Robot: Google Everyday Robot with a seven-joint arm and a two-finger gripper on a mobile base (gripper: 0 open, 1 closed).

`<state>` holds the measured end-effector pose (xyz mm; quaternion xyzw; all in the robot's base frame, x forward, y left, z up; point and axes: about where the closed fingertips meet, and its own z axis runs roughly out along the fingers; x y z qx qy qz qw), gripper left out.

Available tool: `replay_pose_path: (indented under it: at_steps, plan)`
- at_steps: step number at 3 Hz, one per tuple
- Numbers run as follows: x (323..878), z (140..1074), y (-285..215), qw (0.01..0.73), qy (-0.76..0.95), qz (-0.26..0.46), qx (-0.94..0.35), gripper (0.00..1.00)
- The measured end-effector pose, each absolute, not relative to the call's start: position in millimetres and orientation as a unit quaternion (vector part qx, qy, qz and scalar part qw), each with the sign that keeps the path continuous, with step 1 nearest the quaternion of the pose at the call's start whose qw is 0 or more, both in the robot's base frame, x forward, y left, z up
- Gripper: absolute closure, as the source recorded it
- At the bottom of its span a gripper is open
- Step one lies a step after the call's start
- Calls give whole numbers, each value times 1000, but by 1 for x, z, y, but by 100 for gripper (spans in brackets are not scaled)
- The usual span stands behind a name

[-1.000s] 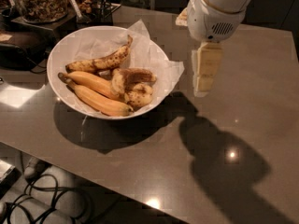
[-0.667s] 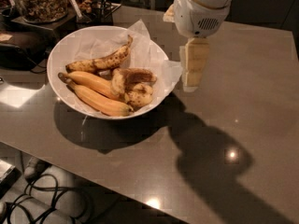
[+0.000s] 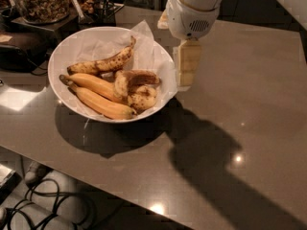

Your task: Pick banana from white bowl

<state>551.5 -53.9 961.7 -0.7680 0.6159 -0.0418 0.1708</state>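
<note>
White bowl (image 3: 58, 51) holds bananas (image 3: 103, 104); the tool (image 3: 186, 73) hangs at its three o'clock rim above the counter (image 3: 249, 104), gripper open.

I have one camera, set high over the near edge of the smooth grey-brown stone worktop (image 3: 240, 119). It looks steeply down toward the far edge from fairly close. The cream plastic gripper (image 3: 186, 71) hangs near that far edge, just beside the large round white paper-lined bowl (image 3: 56, 61).

Cut off by top edge: arm (image 3: 196, 4) above gripper (image 3: 185, 80), just beside white bowl (image 3: 53, 56) right rim; nut jar (image 3: 41, 1) too. Cropped lower left: cables (image 3: 43, 200). Under paper (image 3: 148, 51): part of that rim.
</note>
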Motion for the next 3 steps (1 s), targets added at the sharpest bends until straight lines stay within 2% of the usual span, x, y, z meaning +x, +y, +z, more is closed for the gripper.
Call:
replay_pose_path:
  at_steps: [1, 3]
  plan:
    - [553, 954, -44, 165, 612, -37, -773, 16]
    - [555, 944, -34, 150, 604, -43, -781, 20]
